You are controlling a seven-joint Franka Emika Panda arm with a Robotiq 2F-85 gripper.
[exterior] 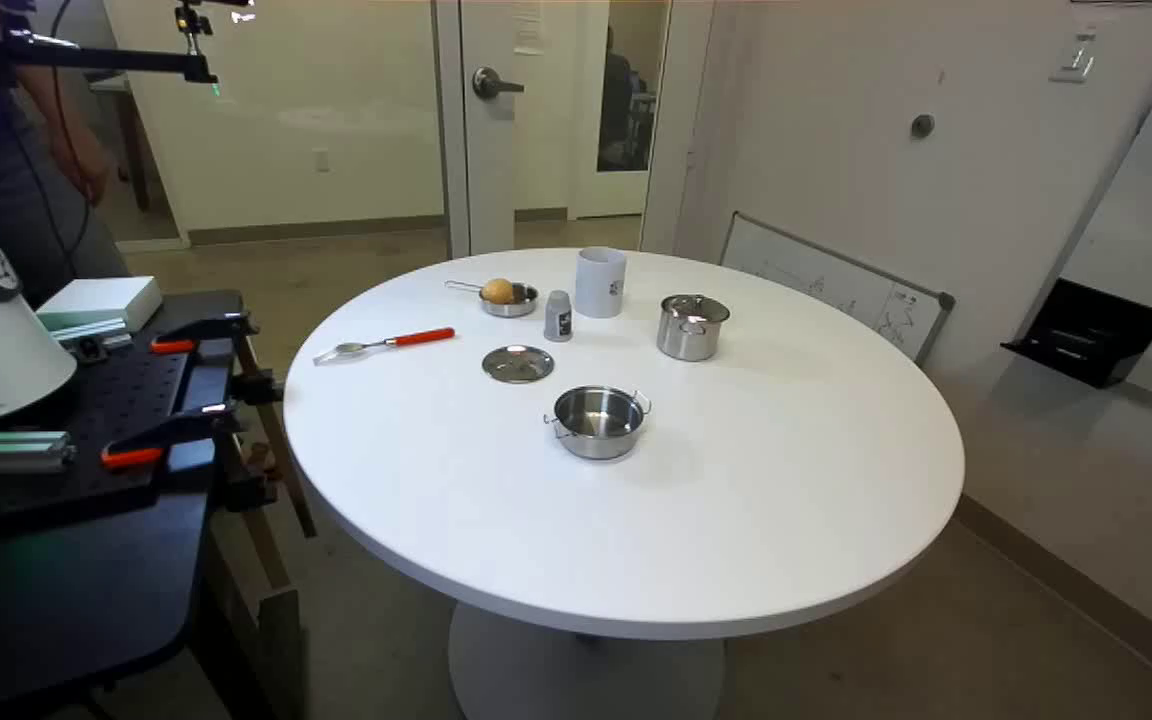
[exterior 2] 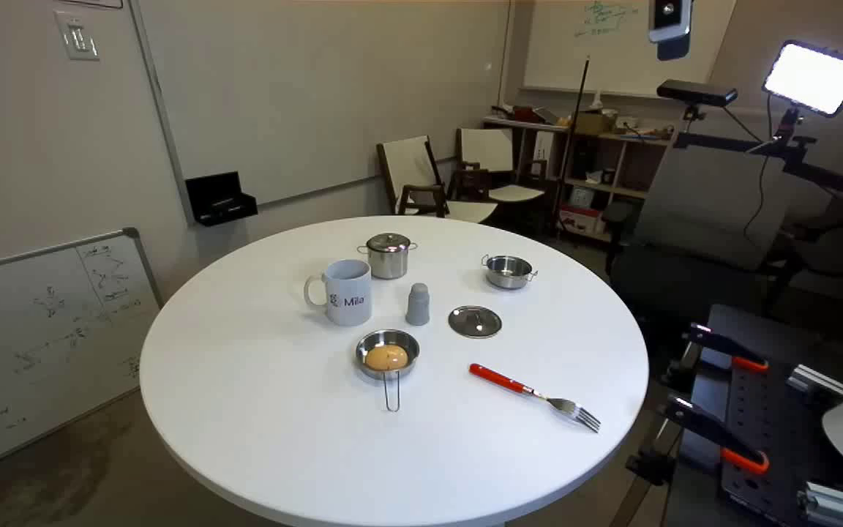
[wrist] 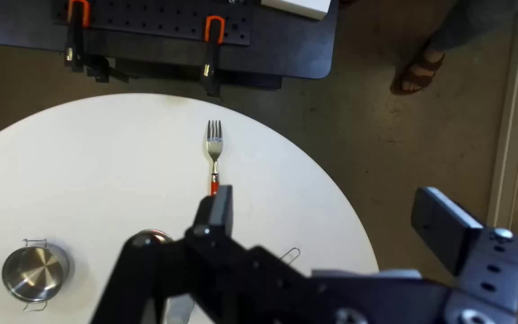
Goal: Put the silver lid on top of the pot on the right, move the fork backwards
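Note:
The silver lid [exterior: 518, 364] lies flat on the white table, also in an exterior view [exterior 2: 475, 322]; in the wrist view only its edge [wrist: 156, 234] shows behind a finger. The low pot [exterior: 598, 440] stands uncovered and apart from the lid, also seen in an exterior view [exterior 2: 509, 273] and the wrist view [wrist: 34, 274]. The fork [exterior 2: 502, 379] lies with its tines toward the table edge near the robot, also in an exterior view [exterior: 424, 337]; its handle end is hidden in the wrist view [wrist: 214, 146]. My gripper [wrist: 326, 202] is open and empty, above the table.
A taller lidded pot [exterior: 691, 335], a mug [exterior 2: 348, 293], a grey shaker [exterior 2: 418, 304] and a small pan [exterior 2: 388, 373] holding a yellow-brown egg-like object [exterior 2: 386, 358] stand near the lid. Clamps [wrist: 214, 49] stick out from the black robot bench [wrist: 286, 54] beside the round table [exterior: 736, 540].

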